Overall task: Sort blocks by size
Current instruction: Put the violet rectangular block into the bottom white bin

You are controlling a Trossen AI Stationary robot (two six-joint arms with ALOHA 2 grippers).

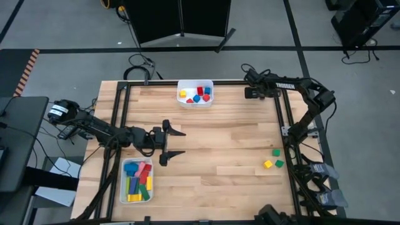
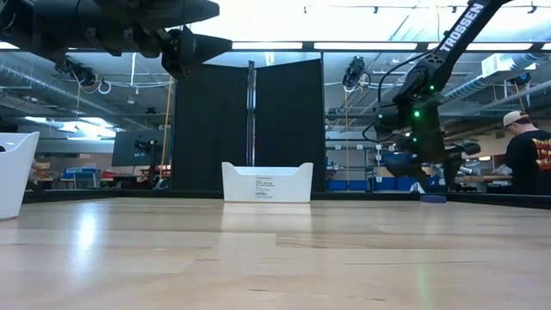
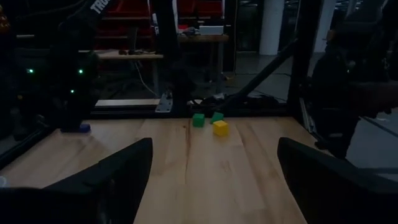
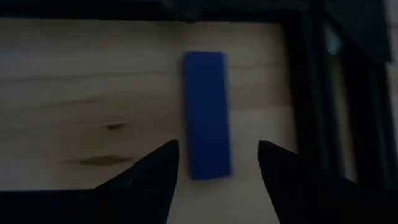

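The right gripper (image 4: 214, 163) has its fingers (image 4: 152, 171) spread, with a blue bar (image 4: 207, 115) lying flat on the wood just ahead of the gap and apart from both tips. In the high view this gripper (image 1: 249, 87) sits at the far right corner of the table (image 1: 225, 150), close to the black frame rail (image 1: 284, 119). The step in hand looks like a pickup of that bar: the next move calls for coming down so the tips straddle its narrow width, then closing. The rail nearby leaves little room on that side.

The left gripper (image 1: 175, 144) hovers over the middle of the table, fingers (image 3: 124, 171) wide apart and holding nothing.

The bar is a long, plain blue piece, square-edged. The other blocks are mostly sorted. Small cubes, red, blue and yellow, lie in the far tray (image 1: 195, 101). Longer bars in several colours fill the near left tray (image 1: 122, 187). Three loose cubes, two green (image 1: 275, 152) and one yellow (image 1: 267, 164), wait near the right edge, close together
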